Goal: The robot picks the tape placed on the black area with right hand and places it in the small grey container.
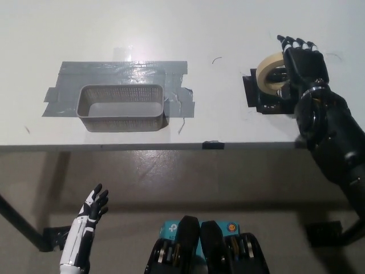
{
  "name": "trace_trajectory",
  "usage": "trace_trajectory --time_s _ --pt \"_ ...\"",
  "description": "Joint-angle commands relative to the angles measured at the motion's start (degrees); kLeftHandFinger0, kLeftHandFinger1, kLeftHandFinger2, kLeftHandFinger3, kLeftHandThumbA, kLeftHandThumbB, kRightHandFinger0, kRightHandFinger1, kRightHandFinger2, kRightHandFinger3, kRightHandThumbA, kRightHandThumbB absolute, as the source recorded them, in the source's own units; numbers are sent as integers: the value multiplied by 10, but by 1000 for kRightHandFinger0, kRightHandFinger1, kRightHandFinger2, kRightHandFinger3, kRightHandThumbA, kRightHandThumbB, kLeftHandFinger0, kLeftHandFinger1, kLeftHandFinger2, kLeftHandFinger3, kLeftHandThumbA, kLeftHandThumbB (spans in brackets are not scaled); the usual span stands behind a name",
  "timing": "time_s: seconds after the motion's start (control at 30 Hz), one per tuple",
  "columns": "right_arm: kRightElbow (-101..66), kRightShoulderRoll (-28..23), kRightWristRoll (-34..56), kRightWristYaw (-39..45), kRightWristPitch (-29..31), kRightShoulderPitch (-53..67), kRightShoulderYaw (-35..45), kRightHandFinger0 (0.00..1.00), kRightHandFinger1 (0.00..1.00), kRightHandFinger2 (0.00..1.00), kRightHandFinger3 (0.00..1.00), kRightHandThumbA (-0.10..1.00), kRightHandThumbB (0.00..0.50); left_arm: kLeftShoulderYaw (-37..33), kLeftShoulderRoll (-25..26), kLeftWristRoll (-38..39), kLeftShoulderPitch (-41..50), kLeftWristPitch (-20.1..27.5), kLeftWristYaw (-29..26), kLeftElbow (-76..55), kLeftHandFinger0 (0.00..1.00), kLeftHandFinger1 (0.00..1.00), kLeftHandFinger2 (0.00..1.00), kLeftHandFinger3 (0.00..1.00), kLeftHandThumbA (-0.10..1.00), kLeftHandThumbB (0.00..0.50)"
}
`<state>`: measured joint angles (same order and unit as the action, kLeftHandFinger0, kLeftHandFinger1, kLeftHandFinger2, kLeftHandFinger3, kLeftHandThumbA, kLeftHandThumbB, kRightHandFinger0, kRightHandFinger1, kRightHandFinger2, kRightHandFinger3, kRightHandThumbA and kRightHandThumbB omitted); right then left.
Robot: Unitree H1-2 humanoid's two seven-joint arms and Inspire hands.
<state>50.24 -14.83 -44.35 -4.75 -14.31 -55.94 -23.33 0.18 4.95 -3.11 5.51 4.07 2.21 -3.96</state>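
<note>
One tape roll [270, 72], tipped on edge over the black area [255, 94], sits against your open right hand [301, 64]. Small grey container [122, 107] lies well to its left across the table [228, 34]. Left hand [94, 206] hangs open below the table edge.

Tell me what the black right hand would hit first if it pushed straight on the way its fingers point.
Probably nothing: beyond the right hand, open beside the tape, only bare white table shows up to the picture's top edge; its height is unclear.

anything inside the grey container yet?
Nothing visible: the small grey container shows only its bare floor. Its near wall hides a strip of that floor. The tape is still at the black area, against the right hand.
</note>
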Motion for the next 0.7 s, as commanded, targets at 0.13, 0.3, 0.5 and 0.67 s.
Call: trace_trajectory --time_s 0.13,0.3,0.5,0.67 --pt "25 -7 -13 -47 8 -61 -15 1000 1000 1000 1000 884 444 -5 11 -3 1 0 8 -17 1000 1000 1000 1000 983 76" --pt "38 -4 -1 -91 44 -70 -10 1000 1000 1000 1000 791 433 -8 14 -1 2 -6 10 -21 1000 1000 1000 1000 974 82" --pt "101 14 3 -165 85 -81 -13 1000 1000 1000 1000 730 377 -10 14 -1 1 -1 10 -19 1000 1000 1000 1000 971 68" --pt "198 29 -13 -284 134 -85 -35 1 1 81 212 -97 252 -12 13 1 1 0 11 -16 1000 1000 1000 1000 975 74"
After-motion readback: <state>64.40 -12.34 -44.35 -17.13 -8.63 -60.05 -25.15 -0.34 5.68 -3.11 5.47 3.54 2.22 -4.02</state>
